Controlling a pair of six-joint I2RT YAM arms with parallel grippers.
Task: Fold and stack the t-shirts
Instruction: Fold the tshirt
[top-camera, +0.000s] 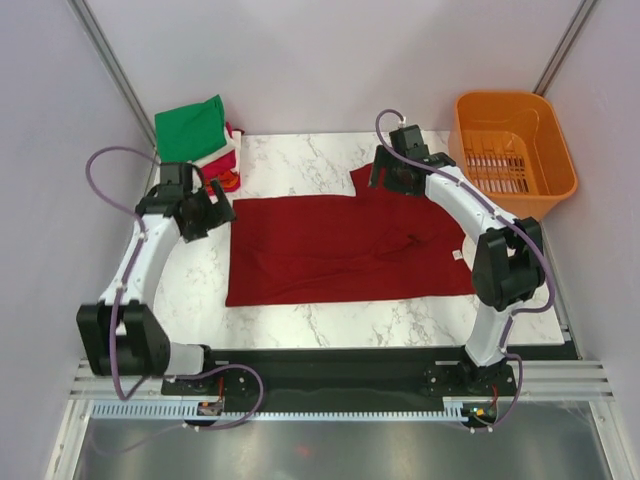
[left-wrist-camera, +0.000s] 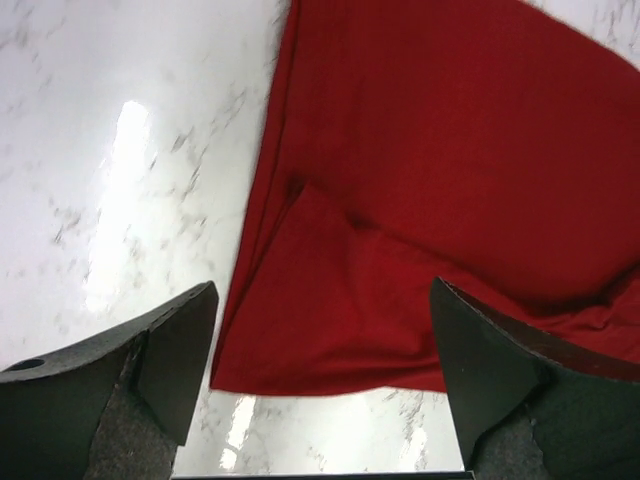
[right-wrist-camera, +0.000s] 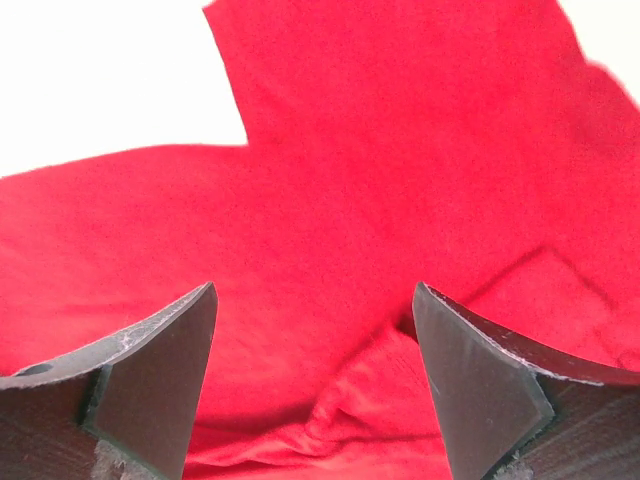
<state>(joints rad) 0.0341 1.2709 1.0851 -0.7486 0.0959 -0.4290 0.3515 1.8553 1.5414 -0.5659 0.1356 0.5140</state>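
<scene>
Robot lab cell here: plain pale walls (top-camera: 320, 60) box in the marble-look surface (top-camera: 330, 318), aluminium rails (top-camera: 570, 378) along its near edge.

Matt cloth dark red t-shirt (top-camera: 340, 250), glossy marble-look table (top-camera: 300, 160), plastic basket (top-camera: 510, 165)

arms (top-camera: 148, 258): white, black joints | cables (top-camera: 98, 172): purple | left hand (top-camera: 212, 212): black

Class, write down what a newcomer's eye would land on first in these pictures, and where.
The large dark red t-shirt spread across the middle of the marble table dominates. Next come the bright orange basket at the far right and the green-topped stack of folded shirts at the far left corner.
</scene>
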